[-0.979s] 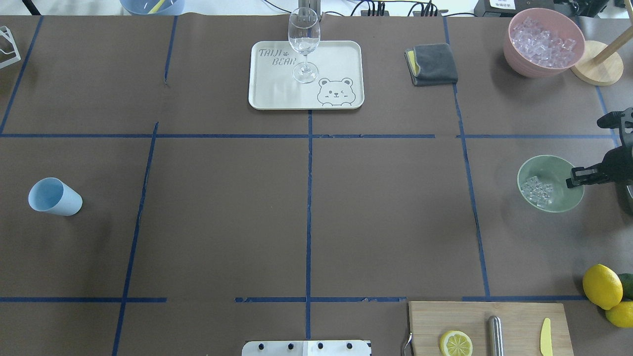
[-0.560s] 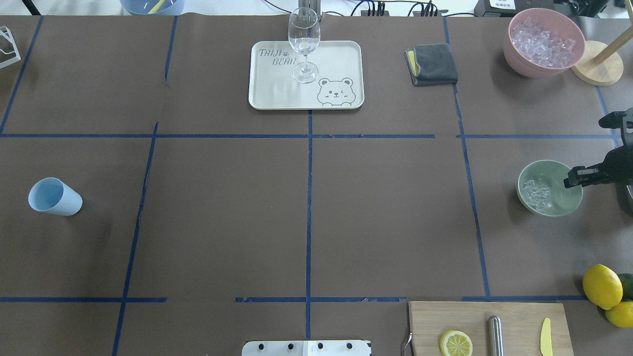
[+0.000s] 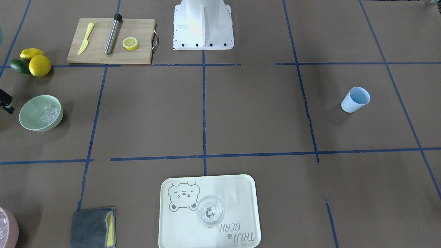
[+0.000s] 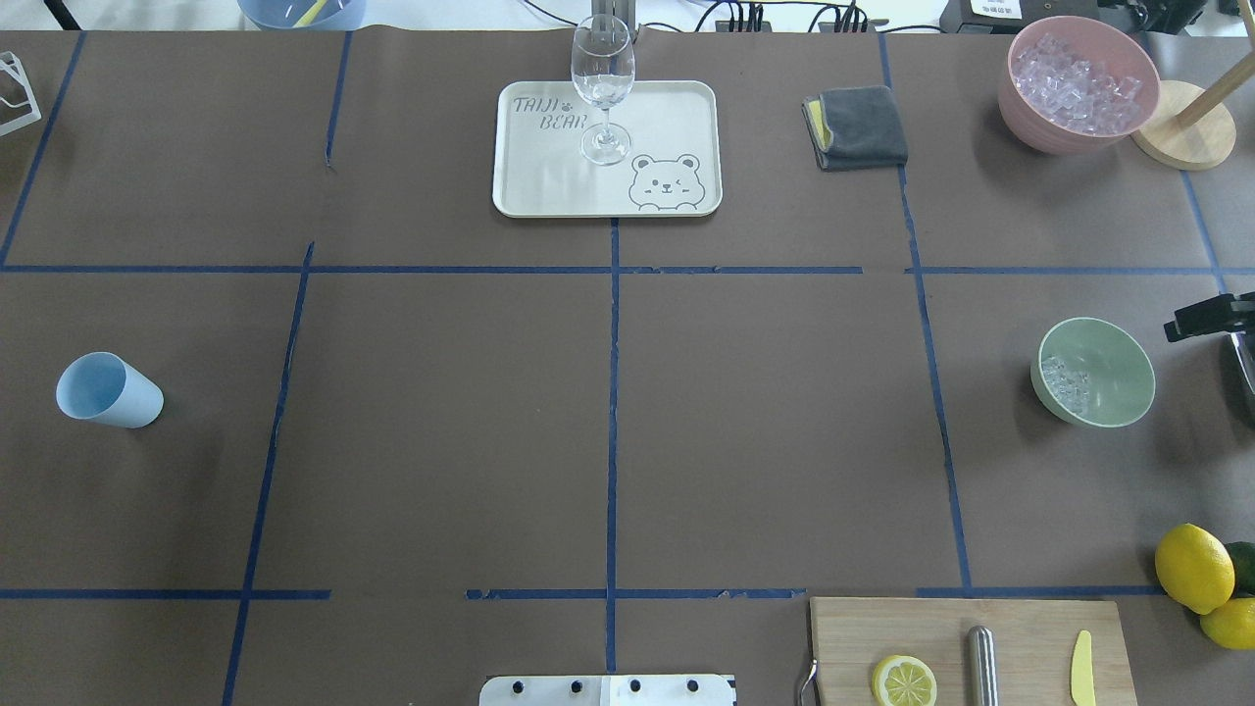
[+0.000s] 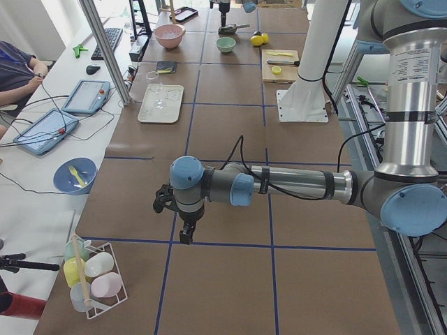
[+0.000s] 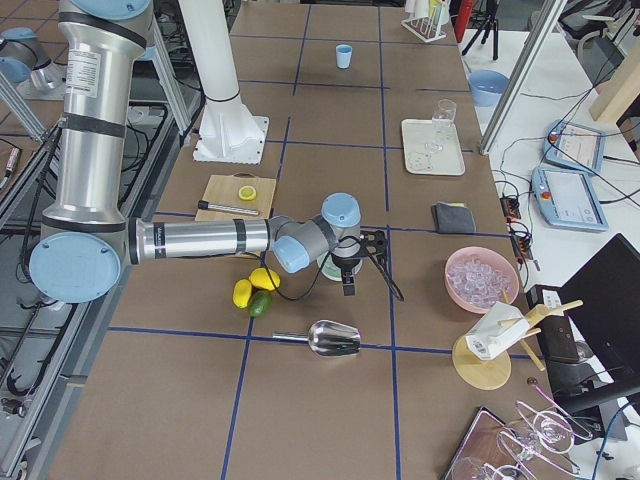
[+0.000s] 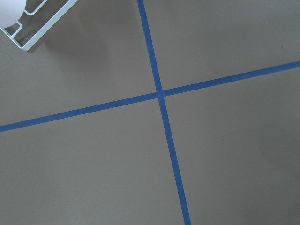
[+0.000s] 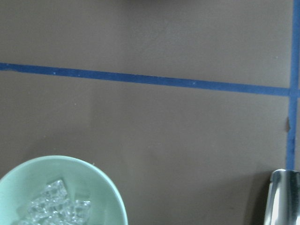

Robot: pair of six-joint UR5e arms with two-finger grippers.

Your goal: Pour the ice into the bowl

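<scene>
A table covered in brown paper [image 4: 441,441] and marked into a grid with blue tape fills our views. Toward the robot's right side stands the round, pale mint-green matte bowl [image 4: 1118,378], upright on the paper. The small clear ice cubes [image 4: 1067,382] lie heaped inside it, against the wall that faces the table's middle. The right wrist camera looks down on part of the same bowl with the ice in it.

The right gripper [image 4: 1206,317] shows only in part at the edge of the overhead view, beside the bowl's outer rim and apart from it. We cannot tell whether its jaws are parted or closed. The left gripper [image 5: 186,237] hangs over bare paper at the far left end of the table, near a white wire rack [image 5: 98,293]. We see it only from the side, so we cannot tell how its jaws stand either.

A shiny steel scoop [image 6: 335,340] lies on the paper near two yellow lemons [image 6: 255,285]. A round pink bowl [image 4: 1020,108] full of ice sits at the far right corner. A pale blue cup [image 4: 106,390] stands well apart on the left, and a clear wine glass [image 4: 602,78] stands on a cream tray [image 4: 677,118].
</scene>
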